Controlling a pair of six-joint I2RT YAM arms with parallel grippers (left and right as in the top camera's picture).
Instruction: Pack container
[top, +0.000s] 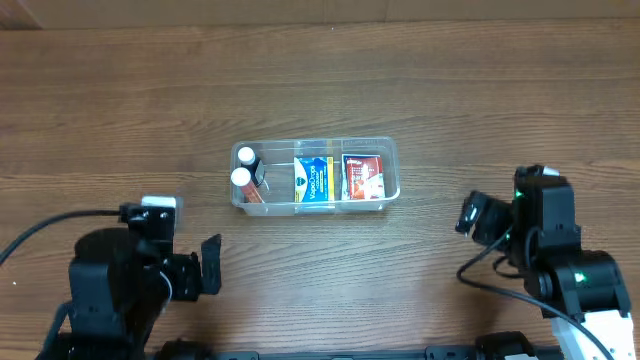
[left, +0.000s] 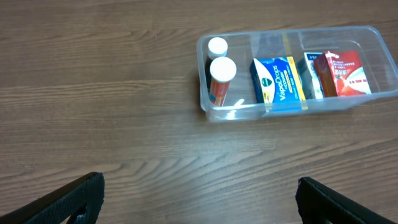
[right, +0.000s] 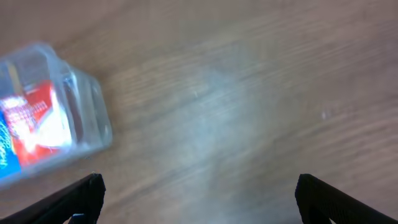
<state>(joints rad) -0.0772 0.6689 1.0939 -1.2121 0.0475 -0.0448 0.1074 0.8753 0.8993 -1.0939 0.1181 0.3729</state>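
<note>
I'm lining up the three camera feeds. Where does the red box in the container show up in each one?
Overhead: the red box sits in the right end of the clear container, near picture centre.
Left wrist: red box at upper right, same end compartment.
Right wrist: red box at the left edge, blurred.
Shared landmark: the container's rounded end wall beside the box.

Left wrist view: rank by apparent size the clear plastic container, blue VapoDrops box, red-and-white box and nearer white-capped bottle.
1. clear plastic container
2. blue VapoDrops box and red-and-white box: too alike to rank
3. nearer white-capped bottle
</note>
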